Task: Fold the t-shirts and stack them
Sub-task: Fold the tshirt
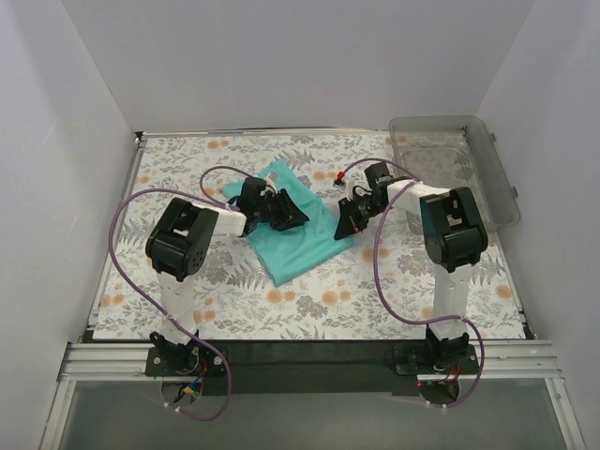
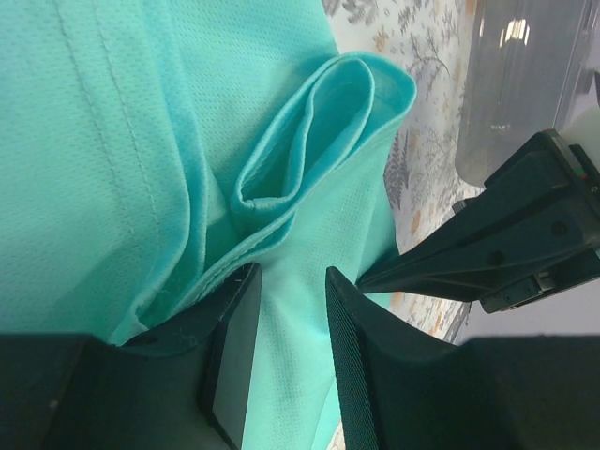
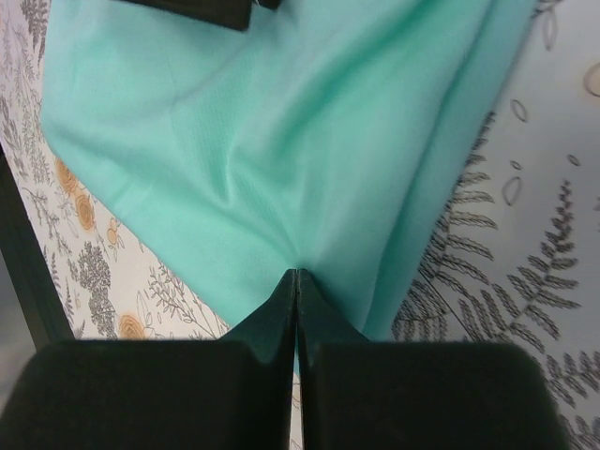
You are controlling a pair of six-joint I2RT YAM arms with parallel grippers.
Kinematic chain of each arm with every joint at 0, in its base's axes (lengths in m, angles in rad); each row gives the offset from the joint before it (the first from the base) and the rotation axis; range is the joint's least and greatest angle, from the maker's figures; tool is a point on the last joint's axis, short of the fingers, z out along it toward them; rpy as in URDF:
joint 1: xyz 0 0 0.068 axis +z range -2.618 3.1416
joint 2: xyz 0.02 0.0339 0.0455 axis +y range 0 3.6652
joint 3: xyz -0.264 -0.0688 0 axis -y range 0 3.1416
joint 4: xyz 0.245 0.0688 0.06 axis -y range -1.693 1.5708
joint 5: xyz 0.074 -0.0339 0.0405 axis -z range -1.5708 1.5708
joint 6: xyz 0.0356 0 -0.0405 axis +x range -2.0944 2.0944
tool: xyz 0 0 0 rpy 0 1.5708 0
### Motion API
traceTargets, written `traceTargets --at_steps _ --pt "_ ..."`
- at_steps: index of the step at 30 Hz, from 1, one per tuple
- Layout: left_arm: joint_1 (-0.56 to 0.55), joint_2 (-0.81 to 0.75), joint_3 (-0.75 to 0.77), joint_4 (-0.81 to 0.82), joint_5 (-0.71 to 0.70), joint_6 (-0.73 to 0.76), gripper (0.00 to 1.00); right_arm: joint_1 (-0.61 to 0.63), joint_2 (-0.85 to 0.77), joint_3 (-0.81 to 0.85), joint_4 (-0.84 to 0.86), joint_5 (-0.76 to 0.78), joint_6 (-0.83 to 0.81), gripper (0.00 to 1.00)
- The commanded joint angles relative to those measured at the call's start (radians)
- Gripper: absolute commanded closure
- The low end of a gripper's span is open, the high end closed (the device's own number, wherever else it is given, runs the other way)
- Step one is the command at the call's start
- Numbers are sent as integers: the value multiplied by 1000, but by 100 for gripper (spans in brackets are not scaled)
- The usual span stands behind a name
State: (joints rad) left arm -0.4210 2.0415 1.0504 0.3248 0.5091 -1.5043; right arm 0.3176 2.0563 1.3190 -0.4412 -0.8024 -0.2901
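Note:
A teal t-shirt [image 1: 298, 239] lies partly folded on the flower-patterned table. My left gripper [image 1: 289, 214] sits low over its upper middle. In the left wrist view the left gripper [image 2: 291, 323] has its jaws standing apart with smooth t-shirt [image 2: 141, 141] cloth filling the gap, unpinched, and a rolled hem fold [image 2: 319, 131] lies just ahead. My right gripper [image 1: 343, 223] is at the shirt's right edge. In the right wrist view the right gripper [image 3: 296, 277] is shut on the t-shirt [image 3: 244, 131], with creases running out from the pinch.
A clear plastic bin [image 1: 455, 164] stands at the back right and also shows as the bin [image 2: 525, 84] in the left wrist view. The right gripper's black fingers [image 2: 497, 244] point in close beside the left one. The patterned table [image 1: 309, 305] shows in front of the shirt.

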Motion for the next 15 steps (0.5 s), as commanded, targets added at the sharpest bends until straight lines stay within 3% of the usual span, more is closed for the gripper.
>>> traceTargets --at_steps 1,11,15 --pt "51 -3 -23 -26 -72 10 66 -40 -15 -6 22 22 19 99" --pt "60 23 43 -27 22 47 63 -54 2 -17 22 22 19 99" --pt "60 -41 49 -24 39 142 59 -55 -60 -21 18 -47 -39 95"
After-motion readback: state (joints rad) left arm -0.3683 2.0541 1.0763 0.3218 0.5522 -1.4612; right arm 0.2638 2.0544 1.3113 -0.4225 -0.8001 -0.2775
